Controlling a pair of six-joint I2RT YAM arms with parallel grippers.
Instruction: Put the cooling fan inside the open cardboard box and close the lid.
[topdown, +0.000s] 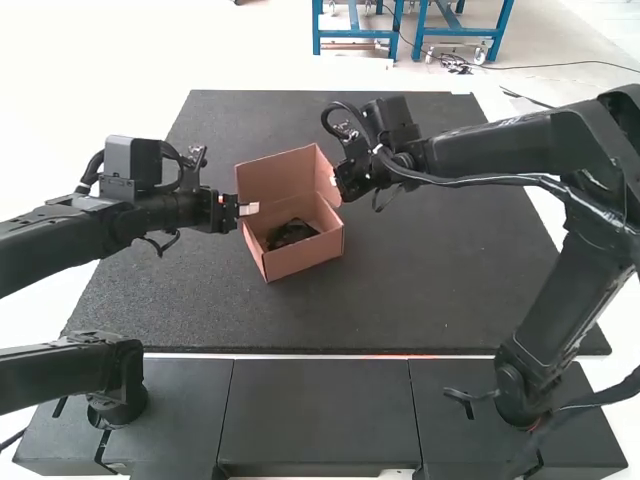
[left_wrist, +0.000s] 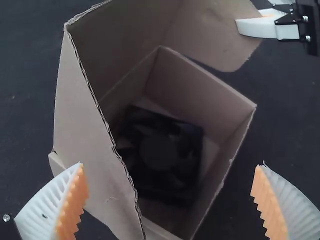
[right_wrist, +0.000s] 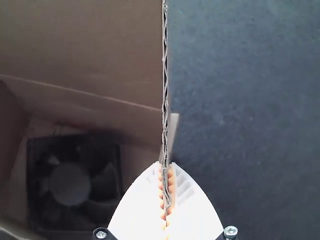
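Observation:
An open cardboard box (topdown: 300, 256) stands mid-mat with its lid (topdown: 283, 172) raised upright at the back. The black cooling fan (topdown: 292, 232) lies flat on the box floor (left_wrist: 165, 155) (right_wrist: 70, 182). My left gripper (topdown: 245, 208) is open at the box's left side; in its wrist view its fingers (left_wrist: 67, 205) straddle the box (left_wrist: 85, 145) without touching it. My right gripper (topdown: 336, 187) is shut on the lid's right edge, seen edge-on between its fingertips (right_wrist: 165, 167). Its white fingers (left_wrist: 262, 27) pinch that flap.
The box sits on a black foam mat (topdown: 440, 270) with bare mat all around it. Black base plates (topdown: 320, 400) run along the near edge, carrying both arm bases.

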